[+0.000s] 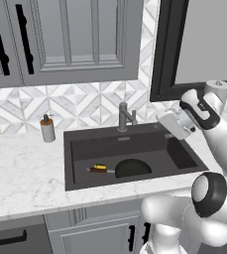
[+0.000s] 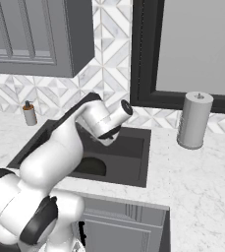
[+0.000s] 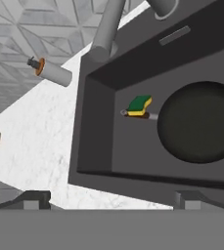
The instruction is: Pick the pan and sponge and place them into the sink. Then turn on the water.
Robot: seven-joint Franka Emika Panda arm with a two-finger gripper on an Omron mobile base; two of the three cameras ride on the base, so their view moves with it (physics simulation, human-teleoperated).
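My hand point(image 3: 111, 200) spread wide and empty above the sink point(image 1: 80, 136), matte dark rectangular basin set in veined marble surface point(image 1: 21, 173), round black pan point(image 3: 199, 122) on its floor, square green-yellow sponge point(image 3: 140, 105) on the handle at 9 o'clock of the pan, grey metal faucet point(image 1: 124, 117) at 12 o'clock

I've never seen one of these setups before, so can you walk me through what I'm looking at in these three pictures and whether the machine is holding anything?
It's a rendered kitchen with a white robot arm on a drivable base. Two pictures come from cameras on the base, behind the arm to its left and right. The third comes from a camera on the hand, looking down along the gripper, whose jaws stand open and hold nothing. In the dark sink lies a black pan, with a green and yellow sponge resting on its handle. A grey faucet stands at the rear edge, with no water running. The marble counter carries a soap dispenser and, on the far side, a paper towel roll.
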